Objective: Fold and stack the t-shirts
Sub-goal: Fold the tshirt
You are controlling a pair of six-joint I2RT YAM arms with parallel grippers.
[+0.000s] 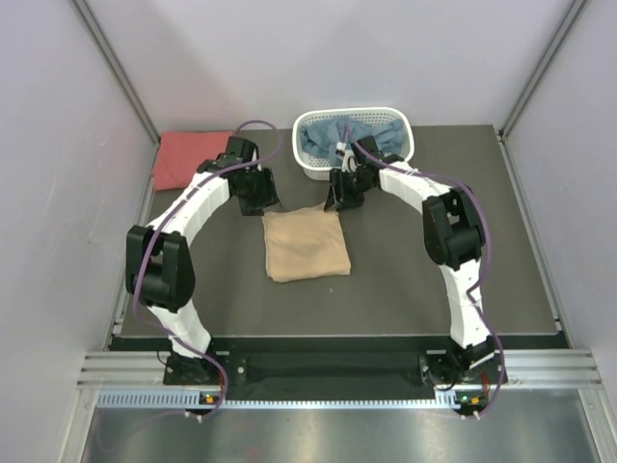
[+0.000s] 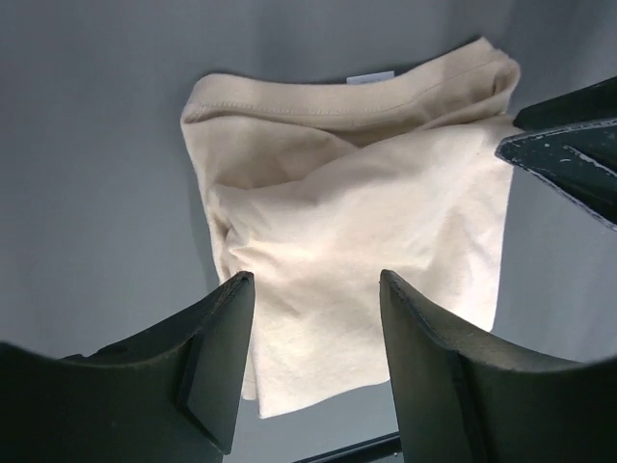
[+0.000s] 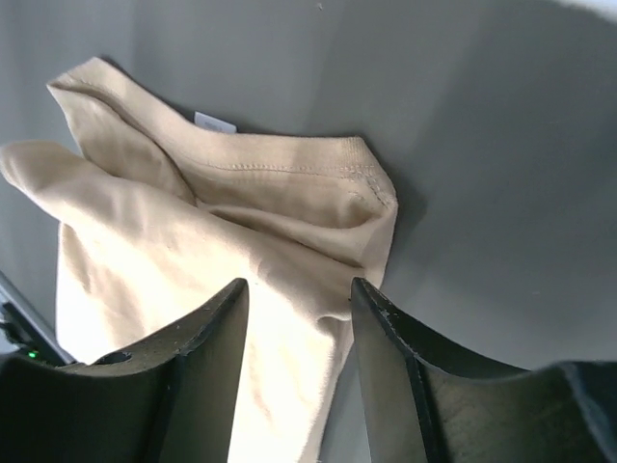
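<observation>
A tan t-shirt [image 1: 306,246] lies folded into a rough square on the dark table. My left gripper [image 1: 258,203] hangs just above its far left corner and my right gripper [image 1: 342,201] above its far right corner. In the left wrist view the left gripper [image 2: 316,282] is open over the tan t-shirt [image 2: 366,222], gripping nothing. In the right wrist view the right gripper [image 3: 299,286] is open too, above the tan t-shirt [image 3: 193,241]. A coral-red t-shirt [image 1: 188,157] lies folded at the back left. A dusty blue t-shirt [image 1: 333,135] sits crumpled in the basket.
The white lattice basket [image 1: 352,113] stands at the back centre, just behind my right gripper. Bare table [image 1: 434,270] stretches to the right and in front of the tan shirt. Pale walls close in both sides. Two black fingertips [image 2: 569,159] of the right gripper show in the left wrist view.
</observation>
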